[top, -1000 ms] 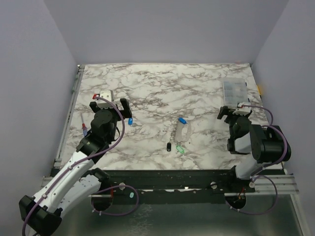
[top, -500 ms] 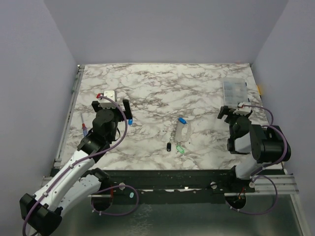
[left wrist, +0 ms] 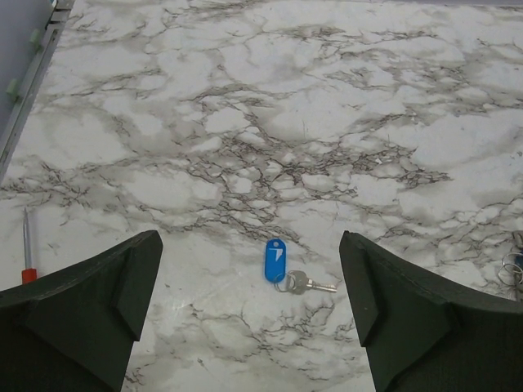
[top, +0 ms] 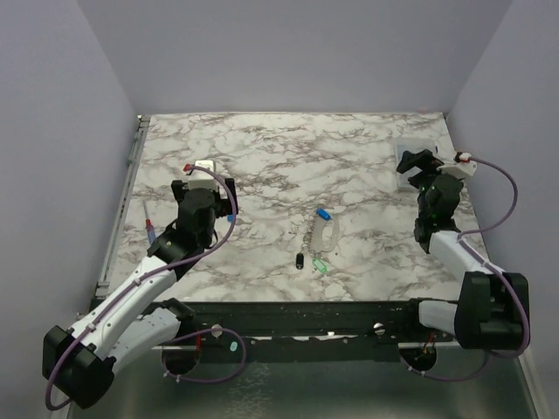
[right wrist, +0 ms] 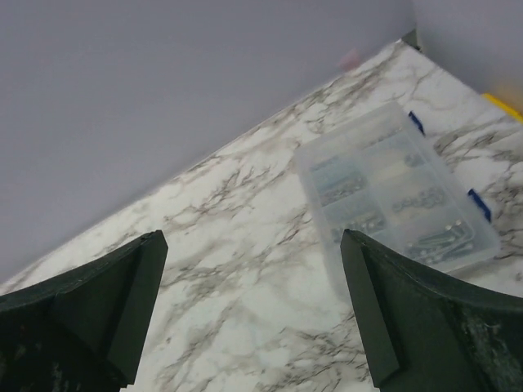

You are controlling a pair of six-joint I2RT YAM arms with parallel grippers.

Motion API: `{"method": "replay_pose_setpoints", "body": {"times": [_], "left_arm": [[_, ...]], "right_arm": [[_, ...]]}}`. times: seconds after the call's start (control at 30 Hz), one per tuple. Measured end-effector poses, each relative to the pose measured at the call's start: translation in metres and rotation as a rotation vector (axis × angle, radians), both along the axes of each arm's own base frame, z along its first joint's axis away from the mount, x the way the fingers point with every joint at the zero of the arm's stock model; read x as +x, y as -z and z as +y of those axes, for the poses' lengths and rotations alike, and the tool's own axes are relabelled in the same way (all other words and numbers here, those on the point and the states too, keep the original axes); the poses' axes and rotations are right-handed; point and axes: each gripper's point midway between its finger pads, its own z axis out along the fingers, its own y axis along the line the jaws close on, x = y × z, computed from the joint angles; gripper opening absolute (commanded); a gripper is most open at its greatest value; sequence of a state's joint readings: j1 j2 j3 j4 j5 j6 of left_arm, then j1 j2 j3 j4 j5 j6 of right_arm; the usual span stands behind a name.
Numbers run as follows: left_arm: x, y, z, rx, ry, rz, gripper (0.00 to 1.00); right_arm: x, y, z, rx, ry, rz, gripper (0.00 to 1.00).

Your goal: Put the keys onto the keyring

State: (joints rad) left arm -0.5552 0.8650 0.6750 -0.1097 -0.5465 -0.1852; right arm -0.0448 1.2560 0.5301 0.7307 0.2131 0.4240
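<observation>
Screwdriver [left wrist: 27, 253] half hidden behind L claw [left wrist: 249, 253]; only shaft + red bit show. That claw is spread wide, empty, over a blue key [left wrist: 276, 260] lying on the surface [left wrist: 327, 98]. White mark on key head, unreadable. Centre: keyring [top: 321, 231] flat, 2nd blue key [top: 323, 213] at far end, black key [top: 300, 260] + green key [top: 320, 264] by near end; contact unclear. R claw [right wrist: 253, 253] spread wide, empty, cutting off box [right wrist: 400, 204] corner.

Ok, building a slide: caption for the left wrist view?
Open left gripper facing a blue key on the marble table, screwdriver at left.
</observation>
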Motion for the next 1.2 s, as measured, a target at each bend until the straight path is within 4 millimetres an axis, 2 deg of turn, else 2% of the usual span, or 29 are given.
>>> {"method": "replay_pose_setpoints", "body": {"times": [0.1,0.23,0.33,0.47,0.67,0.77,0.9,1.03,1.17,1.2], "left_arm": [[0.002,0.004,0.001,-0.009,-0.012,0.012,0.99],[0.007,0.019,-0.003,-0.005,-0.006,0.065,0.93],[0.010,0.034,-0.019,-0.004,0.076,0.134,0.88],[0.007,0.051,-0.057,-0.030,0.269,0.224,0.79],[0.000,0.070,-0.100,-0.065,0.459,0.333,0.72],[-0.011,0.075,-0.130,-0.057,0.552,0.367,0.67],[-0.036,0.080,-0.168,-0.031,0.682,0.391,0.60],[-0.061,0.089,-0.196,0.007,0.792,0.416,0.57],[-0.067,0.089,-0.201,0.045,0.832,0.416,0.53],[-0.066,0.085,-0.201,0.058,0.835,0.403,0.48]], "right_arm": [[-0.006,0.002,0.013,0.110,-0.049,0.013,1.00],[-0.008,0.031,0.033,0.213,-0.126,0.140,1.00],[-0.001,0.044,0.051,0.267,-0.200,0.257,1.00],[0.001,0.054,0.082,0.286,-0.285,0.381,1.00],[-0.035,0.088,0.145,0.245,-0.433,0.590,1.00],[-0.057,0.100,0.173,0.206,-0.532,0.665,1.00],[-0.081,0.108,0.181,0.165,-0.623,0.683,1.00],[-0.100,0.103,0.183,0.129,-0.690,0.649,1.00],[-0.105,0.096,0.198,0.093,-0.769,0.630,0.99],[-0.108,0.097,0.204,0.080,-0.791,0.634,0.98]]}}
